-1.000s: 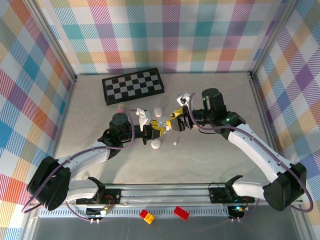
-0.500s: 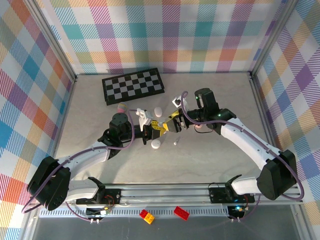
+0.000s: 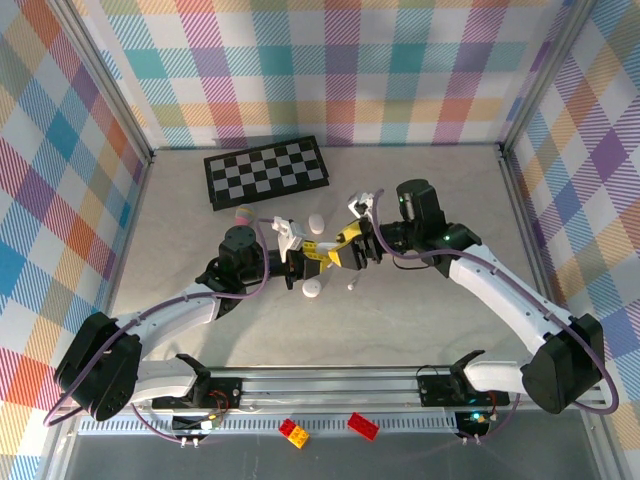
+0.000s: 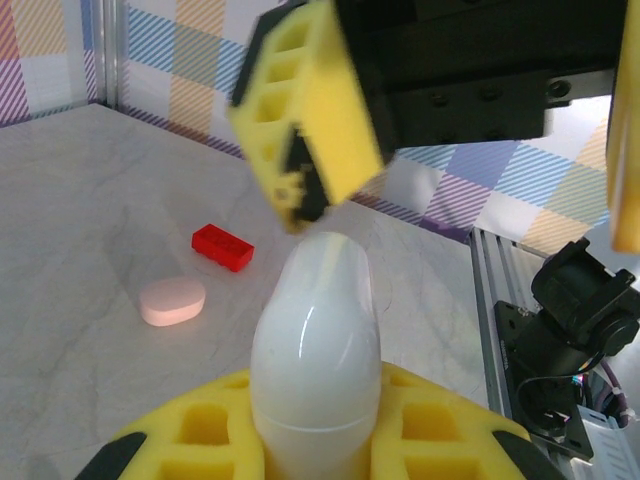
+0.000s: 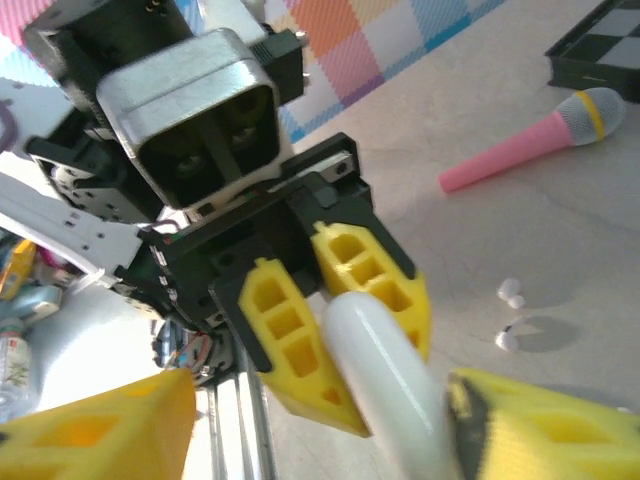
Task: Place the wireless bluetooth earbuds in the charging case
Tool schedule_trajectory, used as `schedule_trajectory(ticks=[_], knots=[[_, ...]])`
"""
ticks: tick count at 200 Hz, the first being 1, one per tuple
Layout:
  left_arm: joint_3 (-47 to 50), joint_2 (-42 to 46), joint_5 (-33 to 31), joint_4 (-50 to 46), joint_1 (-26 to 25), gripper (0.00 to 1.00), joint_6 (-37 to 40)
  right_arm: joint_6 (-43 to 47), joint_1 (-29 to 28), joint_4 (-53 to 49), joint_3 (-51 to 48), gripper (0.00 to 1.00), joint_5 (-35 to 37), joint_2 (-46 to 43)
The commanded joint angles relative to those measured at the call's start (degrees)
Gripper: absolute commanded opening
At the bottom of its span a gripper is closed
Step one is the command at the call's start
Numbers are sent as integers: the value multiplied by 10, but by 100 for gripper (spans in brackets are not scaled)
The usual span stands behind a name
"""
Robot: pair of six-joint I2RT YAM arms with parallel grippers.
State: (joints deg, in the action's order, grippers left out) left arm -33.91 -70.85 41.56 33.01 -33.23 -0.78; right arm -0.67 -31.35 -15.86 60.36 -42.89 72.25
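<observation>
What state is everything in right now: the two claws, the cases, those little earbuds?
left claw: shut on the white case
white case: lid closed, held sideways
right claw: open, around that case's top
pink case: closed, lying on the table
earbuds: loose on the table, outside any case

Pastel plaid walls (image 3: 330,60) enclose a pale marbled tabletop (image 3: 170,230).
</observation>
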Motion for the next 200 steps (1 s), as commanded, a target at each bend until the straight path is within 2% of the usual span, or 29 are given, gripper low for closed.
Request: schedule_trajectory(ticks=[1, 20, 65, 143, 160, 192, 200], knots=[[-14, -3, 21, 13, 3, 5, -9, 8, -2, 21, -13, 73, 64, -6], [-13, 0, 26, 15, 3, 5, -11, 18, -2, 25, -18, 73, 72, 4], [-21, -1, 12, 10, 3, 5, -29, 55, -2, 6, -24, 58, -18, 27], [-29, -12, 16, 4, 4, 6, -39, 48, 2, 17, -28, 31, -17, 31], [-26, -8, 13, 1, 4, 7, -33, 45, 4, 21, -30, 27, -17, 28], [-20, 2, -6, -5, 4, 16, -20, 33, 8, 33, -37, 22, -9, 22], [-18, 4, -18, -3, 4, 26, -23, 28, 11, 37, -39, 22, -10, 22]])
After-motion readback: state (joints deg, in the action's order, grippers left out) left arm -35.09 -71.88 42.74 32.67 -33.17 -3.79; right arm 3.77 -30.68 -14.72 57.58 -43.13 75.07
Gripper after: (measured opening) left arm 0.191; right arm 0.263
